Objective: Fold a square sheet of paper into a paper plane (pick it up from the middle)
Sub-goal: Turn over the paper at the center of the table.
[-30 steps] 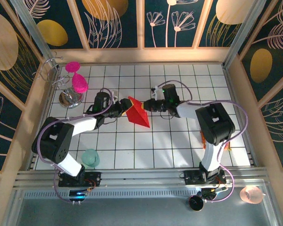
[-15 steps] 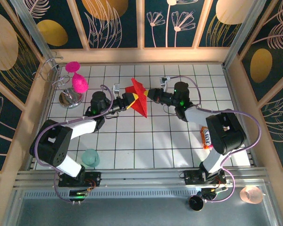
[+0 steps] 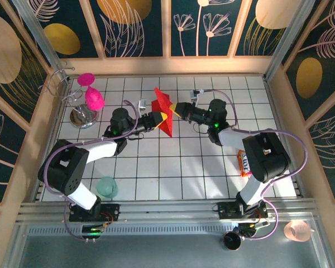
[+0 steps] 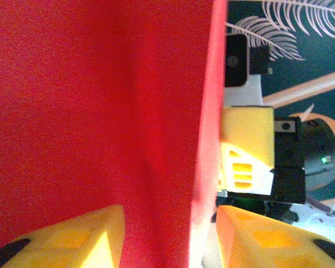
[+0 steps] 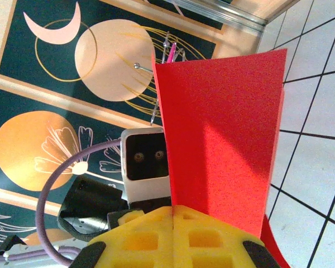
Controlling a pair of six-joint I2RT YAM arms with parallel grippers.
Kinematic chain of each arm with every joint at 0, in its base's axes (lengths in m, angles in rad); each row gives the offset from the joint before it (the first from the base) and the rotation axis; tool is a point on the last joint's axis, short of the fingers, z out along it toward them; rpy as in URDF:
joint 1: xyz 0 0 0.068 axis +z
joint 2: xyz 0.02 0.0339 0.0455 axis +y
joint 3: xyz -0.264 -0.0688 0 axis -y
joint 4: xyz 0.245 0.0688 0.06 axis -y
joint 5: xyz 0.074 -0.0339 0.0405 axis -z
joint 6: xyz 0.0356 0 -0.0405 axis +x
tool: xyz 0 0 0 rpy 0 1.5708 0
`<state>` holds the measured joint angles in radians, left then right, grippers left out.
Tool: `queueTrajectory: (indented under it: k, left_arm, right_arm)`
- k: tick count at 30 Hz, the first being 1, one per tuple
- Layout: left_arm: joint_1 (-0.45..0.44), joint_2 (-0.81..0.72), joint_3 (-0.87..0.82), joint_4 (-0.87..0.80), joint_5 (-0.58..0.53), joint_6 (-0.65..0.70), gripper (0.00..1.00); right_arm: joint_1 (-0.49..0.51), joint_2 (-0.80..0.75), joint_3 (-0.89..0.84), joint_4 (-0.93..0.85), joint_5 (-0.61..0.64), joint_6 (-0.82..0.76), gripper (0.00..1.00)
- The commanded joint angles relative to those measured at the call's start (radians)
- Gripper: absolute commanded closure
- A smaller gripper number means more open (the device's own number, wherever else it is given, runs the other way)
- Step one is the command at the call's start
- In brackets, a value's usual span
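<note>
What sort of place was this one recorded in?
Probably a purpose-built robot test booth rather than a home or workshop. A left arm and a right arm are bolted at the near edge of a white tiled table. Decorated wall panels box it in, and a red sheet of paper sits between the arms.

The left arm (image 3: 95,148) and right arm (image 3: 251,142) are built of white links and black joint housings, with purple cables (image 3: 293,148) looped along each. The left tool (image 3: 159,118) and right tool (image 3: 178,109) are fitted with yellow fingers (image 5: 139,240), moulded with square recesses and tipped with black corner pads.
</note>
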<state>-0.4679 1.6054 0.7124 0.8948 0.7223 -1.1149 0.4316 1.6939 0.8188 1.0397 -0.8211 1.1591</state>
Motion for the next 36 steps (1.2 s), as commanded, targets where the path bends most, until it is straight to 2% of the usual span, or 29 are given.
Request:
queueTrajectory:
  k: [1,7,12,17,21,24,29,32,36]
  left_arm:
    - [-0.007,0.007,0.024,0.101,0.045,0.004,0.59]
    - [-0.008,0.023,0.016,0.205,0.075,-0.051,0.69]
    - [-0.008,0.024,0.012,0.204,0.069,-0.050,0.77]
    - [-0.008,0.028,0.013,0.191,0.064,-0.050,0.82]
    - [-0.008,0.029,0.016,0.154,0.054,-0.033,0.86]
    - [-0.008,0.025,0.018,0.115,0.042,-0.010,0.88]
    - [-0.008,-0.004,0.047,-0.079,-0.001,0.116,0.89]
    - [-0.007,-0.032,0.102,-0.334,-0.068,0.274,0.89]
    - [-0.008,-0.048,0.245,-0.757,-0.293,0.525,0.89]
  right_arm:
    - [-0.007,0.014,-0.014,0.063,-0.021,0.026,1.00]
    - [-0.007,0.019,-0.014,0.063,-0.021,0.034,1.00]
    - [-0.011,0.016,-0.021,0.066,-0.019,0.040,1.00]
    - [-0.016,0.005,-0.026,0.059,-0.020,0.039,0.97]
    - [-0.020,-0.007,-0.031,0.044,-0.018,0.031,0.92]
    - [-0.032,-0.030,-0.037,0.002,-0.010,0.006,0.82]
    - [-0.069,-0.130,-0.073,-0.174,0.074,-0.124,0.64]
    - [-0.096,-0.217,-0.067,-0.391,0.167,-0.263,0.59]
    - [-0.114,-0.323,-0.040,-0.674,0.347,-0.433,0.54]
